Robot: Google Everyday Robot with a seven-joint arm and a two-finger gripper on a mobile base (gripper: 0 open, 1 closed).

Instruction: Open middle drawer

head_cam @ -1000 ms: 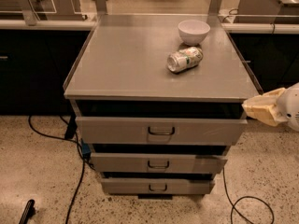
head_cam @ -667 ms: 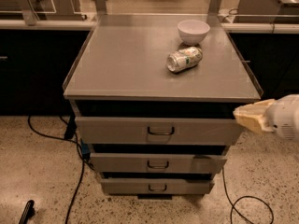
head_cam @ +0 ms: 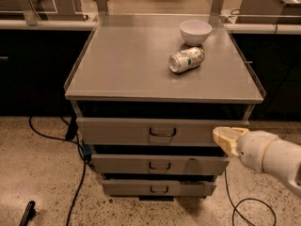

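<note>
Top drawer (head_cam: 122, 164) waits unpulled in the cabinet's (head_cam: 131, 65) near face, handle untouched, while the gripper (head_cam: 225, 138) has slid left from the right edge towards it, open or closed I cannot tell

Speckled floor (head_cam: 37, 173), dark cabinets (head_cam: 33, 69), pale counters (head_cam: 42, 24) behind
</note>
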